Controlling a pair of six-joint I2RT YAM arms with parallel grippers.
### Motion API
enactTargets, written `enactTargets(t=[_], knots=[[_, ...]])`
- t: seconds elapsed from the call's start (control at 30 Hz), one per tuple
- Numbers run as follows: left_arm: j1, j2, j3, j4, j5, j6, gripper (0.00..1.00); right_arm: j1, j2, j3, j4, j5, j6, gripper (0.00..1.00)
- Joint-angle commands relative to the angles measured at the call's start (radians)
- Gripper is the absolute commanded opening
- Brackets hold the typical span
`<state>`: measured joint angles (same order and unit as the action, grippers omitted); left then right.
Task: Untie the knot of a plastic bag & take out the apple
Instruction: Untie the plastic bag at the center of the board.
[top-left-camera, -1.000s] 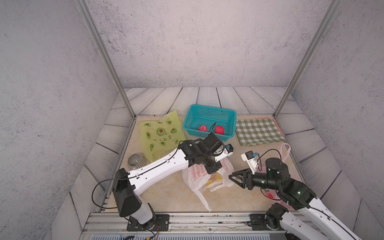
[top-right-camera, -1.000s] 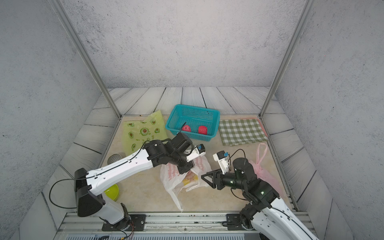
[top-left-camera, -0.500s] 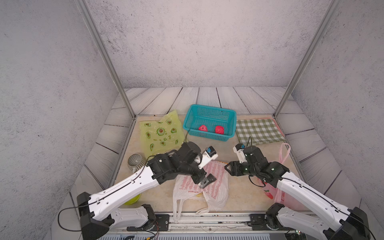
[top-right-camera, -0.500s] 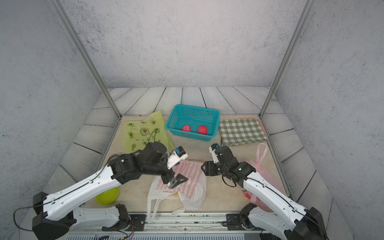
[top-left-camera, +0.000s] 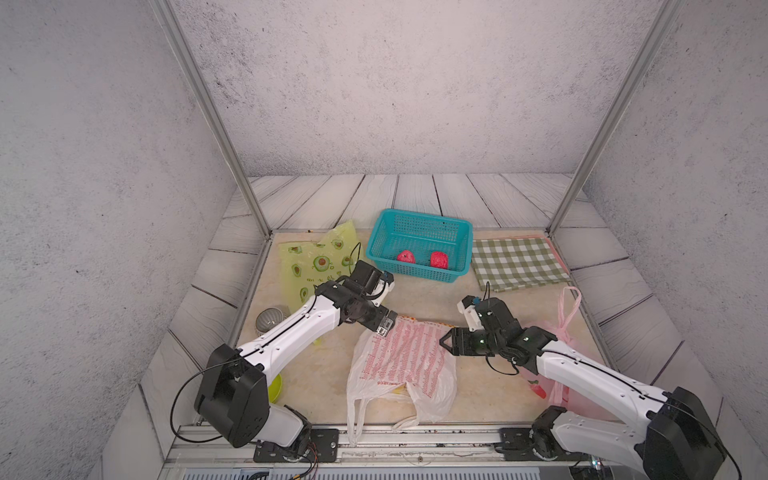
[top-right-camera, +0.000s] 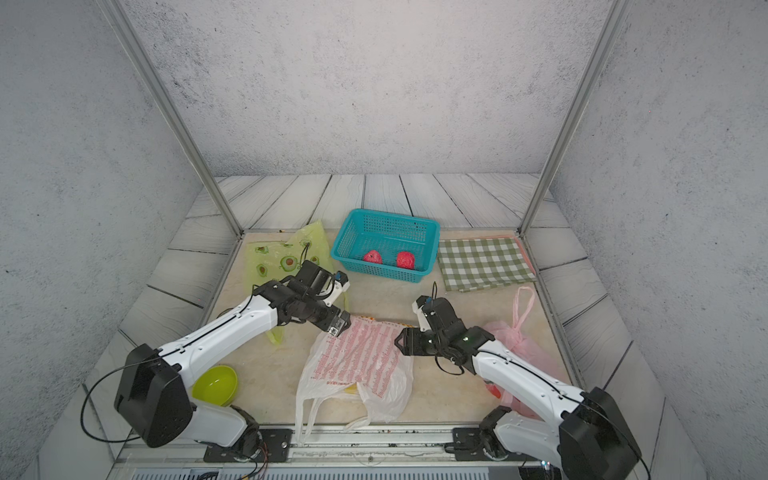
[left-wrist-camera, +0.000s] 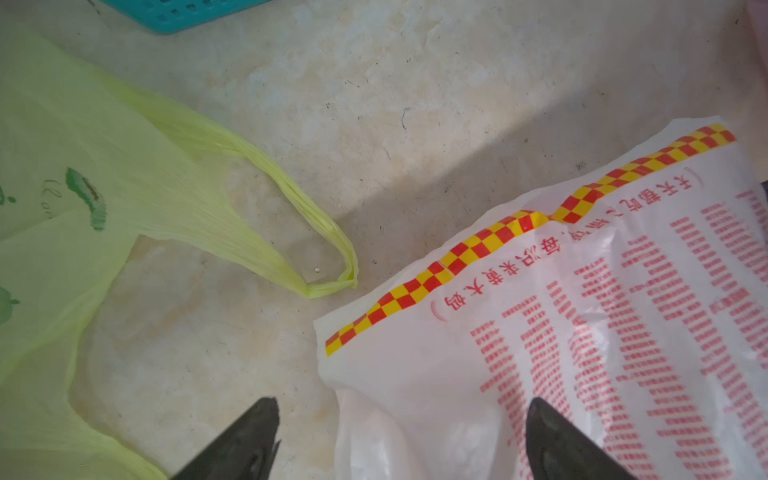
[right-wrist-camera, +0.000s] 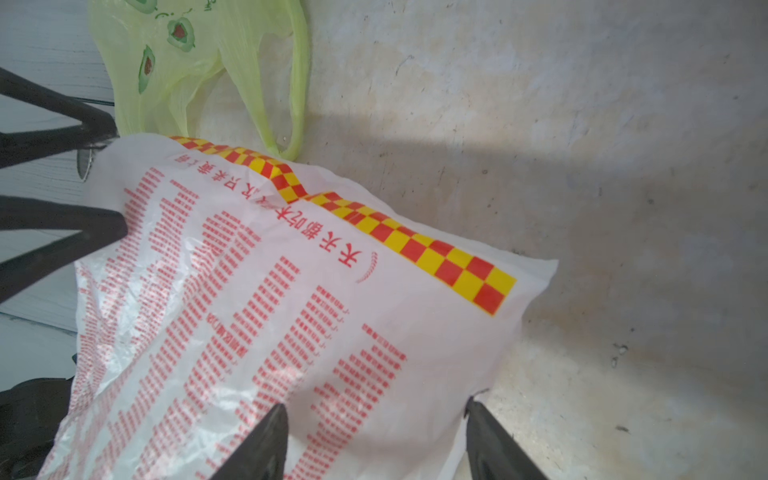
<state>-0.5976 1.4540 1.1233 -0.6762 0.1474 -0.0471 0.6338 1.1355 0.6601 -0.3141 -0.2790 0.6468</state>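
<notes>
Bag (top-left-camera: 403, 361) lies flat, handles loose, as left claw (top-left-camera: 385, 325) and right claw (top-left-camera: 445, 341), both spread, straddle its closed corners, perhaps to tip it.

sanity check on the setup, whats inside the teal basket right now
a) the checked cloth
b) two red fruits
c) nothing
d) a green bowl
b: in both top views two red fruits lie side by side on the floor of the teal basket, and nothing else shows inside it.
</notes>
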Motion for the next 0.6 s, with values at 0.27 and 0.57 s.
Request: enactTargets(t=[0.27,0.57], knots=[[0.004,0.03,0.0,0.089,0.101,-0.054,0.2,-0.073,0.08,-0.021,0.137,-0.034,0.075,0.56],[0.007,0.032,0.038,0.127,0.041,-0.057,0.0,-0.138,0.161,0.116,0.116,-0.074,0.005,0.12]])
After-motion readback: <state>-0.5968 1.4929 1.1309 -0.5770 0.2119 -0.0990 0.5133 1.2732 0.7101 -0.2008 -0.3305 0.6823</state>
